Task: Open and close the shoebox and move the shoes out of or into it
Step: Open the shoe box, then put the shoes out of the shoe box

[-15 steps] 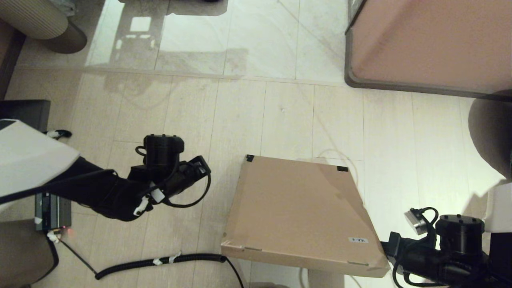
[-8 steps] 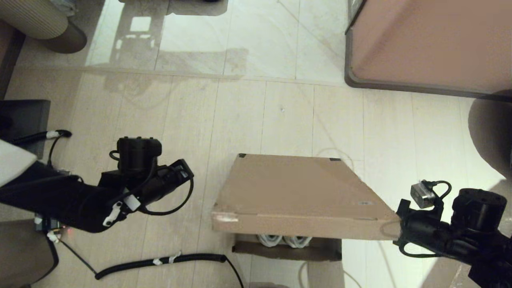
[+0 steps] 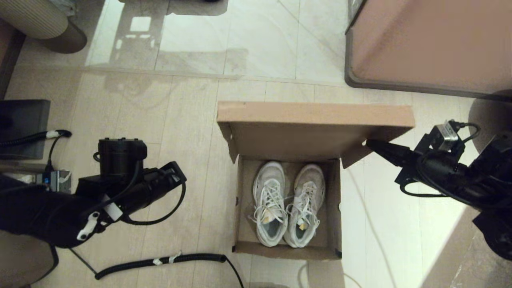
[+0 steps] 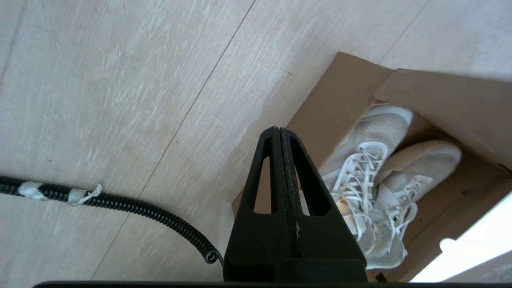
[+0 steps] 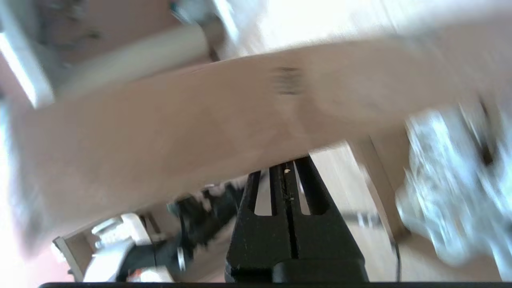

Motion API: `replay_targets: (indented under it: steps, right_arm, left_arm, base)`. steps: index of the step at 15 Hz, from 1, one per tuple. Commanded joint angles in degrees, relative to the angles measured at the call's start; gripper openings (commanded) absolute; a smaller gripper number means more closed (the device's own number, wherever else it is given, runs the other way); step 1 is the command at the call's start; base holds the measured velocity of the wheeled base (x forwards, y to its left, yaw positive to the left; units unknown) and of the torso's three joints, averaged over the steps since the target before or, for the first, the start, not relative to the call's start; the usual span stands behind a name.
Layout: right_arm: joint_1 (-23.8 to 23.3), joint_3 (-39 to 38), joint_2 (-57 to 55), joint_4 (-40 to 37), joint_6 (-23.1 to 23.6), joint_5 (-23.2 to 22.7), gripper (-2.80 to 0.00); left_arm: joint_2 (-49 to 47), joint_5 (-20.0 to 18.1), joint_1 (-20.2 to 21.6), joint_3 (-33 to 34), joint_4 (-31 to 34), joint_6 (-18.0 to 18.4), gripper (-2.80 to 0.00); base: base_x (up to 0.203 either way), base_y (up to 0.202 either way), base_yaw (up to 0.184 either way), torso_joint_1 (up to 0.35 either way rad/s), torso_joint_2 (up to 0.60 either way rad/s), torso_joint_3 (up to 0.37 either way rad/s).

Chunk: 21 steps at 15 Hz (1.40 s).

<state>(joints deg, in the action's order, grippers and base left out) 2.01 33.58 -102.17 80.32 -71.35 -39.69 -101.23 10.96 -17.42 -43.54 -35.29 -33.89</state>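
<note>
The brown cardboard shoebox (image 3: 239,208) stands open on the floor, its lid (image 3: 316,116) raised upright at the far side. Two white lace-up shoes (image 3: 270,202) lie side by side inside, toes pointing away from me. My right gripper (image 3: 370,144) is shut, and its tip touches the lid's right side flap from below. In the right wrist view the lid (image 5: 200,120) covers the tip of that gripper (image 5: 285,166). My left gripper (image 3: 178,171) hangs shut and empty to the left of the box. Beyond that gripper (image 4: 279,130) the left wrist view shows the shoes (image 4: 360,160).
A large pinkish-brown cabinet (image 3: 432,44) stands at the far right. A black coiled cable (image 3: 160,262) lies on the floor near the box's front left corner. A dark unit (image 3: 24,120) sits at the left edge.
The lid has swung from nearly flat to upright, uncovering both shoes. My right gripper rose and moved away from me with it. My left arm drew back to the left.
</note>
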Motion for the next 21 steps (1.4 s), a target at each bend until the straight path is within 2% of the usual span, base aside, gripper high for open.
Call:
replay_targets:
  steps: [1,3,4,5,6,7,8,10,12,14,15,19,21]
  right_arm:
    - [-0.18,10.69,0.44,-5.64,0.0,0.31,-2.8]
    - [-0.36,15.2,0.26,-13.07,4.83,1.3,-2.8]
    - [0.05,14.13,0.97,-14.73,9.78,2.1,-2.8]
    - [1.44,12.58,2.36,-18.37,16.28,4.77,-2.8]
    - [3.49,11.52,3.89,-23.72,24.13,10.02,-2.8]
    - [6.42,10.28,5.5,-29.58,32.13,17.14,-2.8]
    - [10.3,8.72,7.48,-34.33,38.09,23.57,-2.8]
    - [19.26,7.01,10.7,-40.83,43.49,31.18,-2.8]
    - [26.08,6.59,12.85,-54.93,49.69,37.45,-2.8]
    - [30.5,8.15,12.55,-64.29,51.91,42.28,-2.8]
    - [32.59,9.09,11.31,-66.38,52.04,45.71,-2.8]
    - [35.27,15.64,4.06,-65.28,51.15,53.58,-2.8]
    - [36.05,14.92,2.31,-66.64,50.74,54.87,-2.8]
  left_arm:
    - [3.37,0.11,-0.1,2.21,-0.14,0.4,-2.8]
    - [4.94,0.22,-0.04,5.53,-0.21,2.57,-2.8]
    - [5.71,0.34,0.37,7.03,-0.22,4.02,-2.8]
    - [6.88,0.37,0.84,8.45,-0.22,5.1,-2.8]
    - [8.2,0.38,1.14,9.7,-0.26,5.96,-2.8]
    - [9.51,0.41,1.57,10.94,-0.29,6.39,-2.8]
    - [11.07,0.75,1.93,12.42,-0.25,6.54,-2.8]
    - [14.7,2.31,3.63,15.57,-0.25,8.25,-2.8]
    - [17.13,2.75,8.59,19.99,-0.66,10.56,-2.8]
    - [20.85,2.76,12.46,22.82,-0.9,12.57,-2.8]
    - [23.34,2.75,13.25,24.14,-0.96,13.93,-2.8]
    - [38.7,3.26,15.06,33.11,-1.07,21.83,-2.8]
    - [47.55,4.47,15.41,38.77,-0.77,25.05,-2.8]
  base:
    - [0.0,0.0,0.0,0.0,0.0,0.0]
    - [0.0,0.0,0.0,0.0,0.0,0.0]
    - [0.0,0.0,0.0,0.0,0.0,0.0]
    - [0.0,0.0,0.0,0.0,0.0,0.0]
    - [0.0,0.0,0.0,0.0,0.0,0.0]
    - [0.0,0.0,0.0,0.0,0.0,0.0]
    - [0.0,0.0,0.0,0.0,0.0,0.0]
    - [0.0,0.0,0.0,0.0,0.0,0.0]
    - [0.0,0.0,0.0,0.0,0.0,0.0]
    - [0.0,0.0,0.0,0.0,0.0,0.0]
    - [0.0,0.0,0.0,0.0,0.0,0.0]
    - [0.0,0.0,0.0,0.0,0.0,0.0]
    - [0.0,0.0,0.0,0.0,0.0,0.0]
